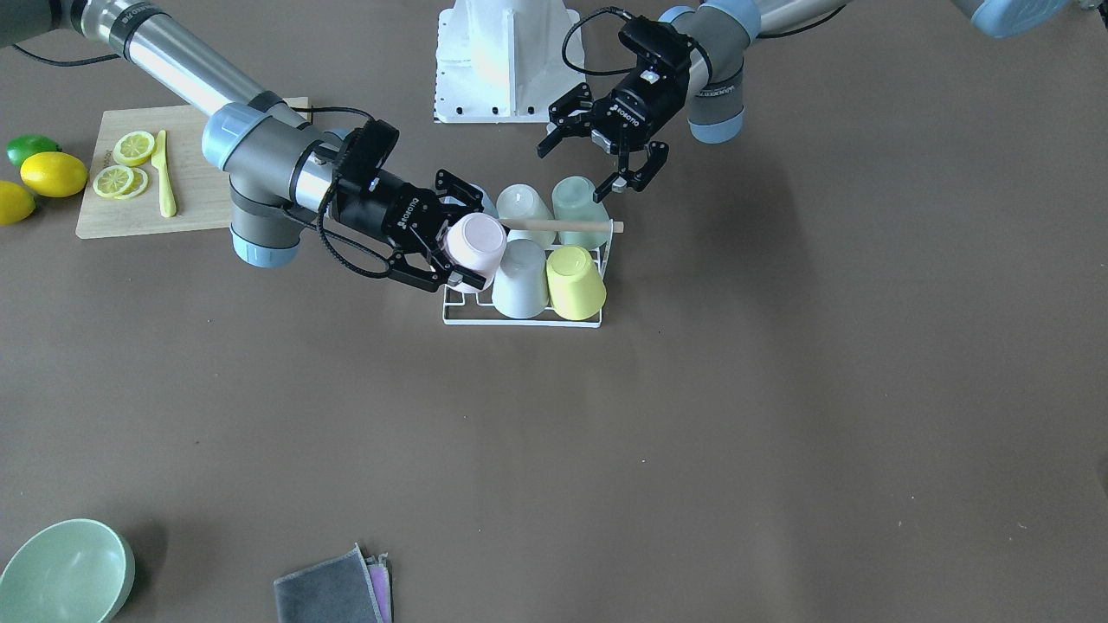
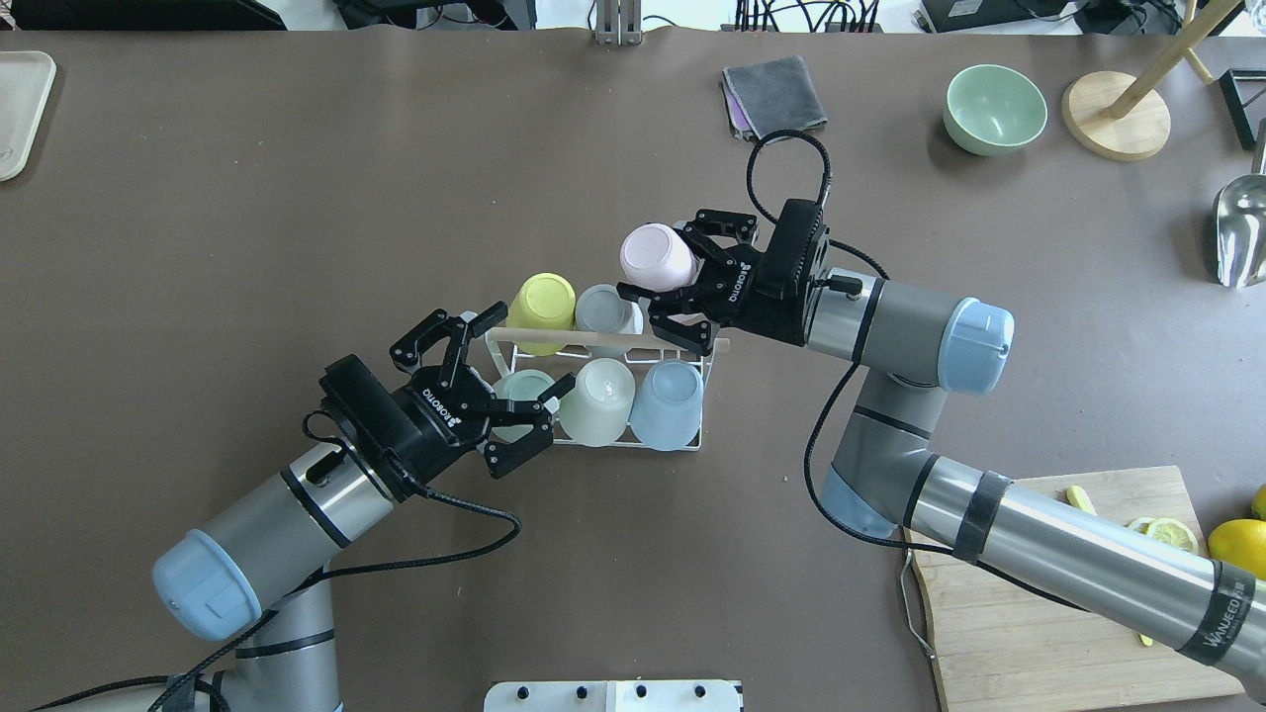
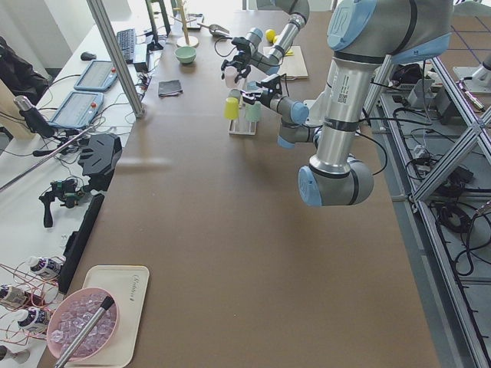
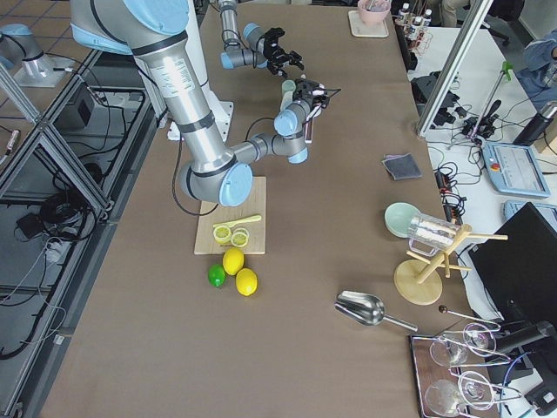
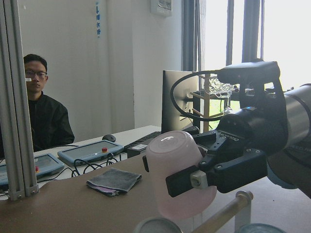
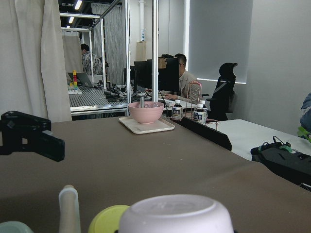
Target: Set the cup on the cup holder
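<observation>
The cup holder [image 2: 682, 442] is a white wire rack with a wooden rod [image 2: 554, 339] across its top, at mid-table. It carries several upturned cups: yellow [image 2: 543, 300], grey, mint, pale green and blue. My right gripper [image 2: 658, 262] is shut on a pink cup [image 2: 653, 255]. It holds the cup tilted, bottom up, above the rack's far right corner. The cup also shows in the front view [image 1: 474, 242] and the left wrist view [image 5: 177, 170]. My left gripper [image 2: 529, 348] is open and empty, over the rack's left end by the mint cup.
A cutting board [image 1: 199, 199] with lemon slices and a yellow knife lies near the right arm, with lemons [image 1: 54, 173] beside it. A green bowl [image 2: 994, 109], a grey cloth [image 2: 773, 94], a wooden stand [image 2: 1118, 129] and a metal scoop [image 2: 1241, 232] sit at the far side.
</observation>
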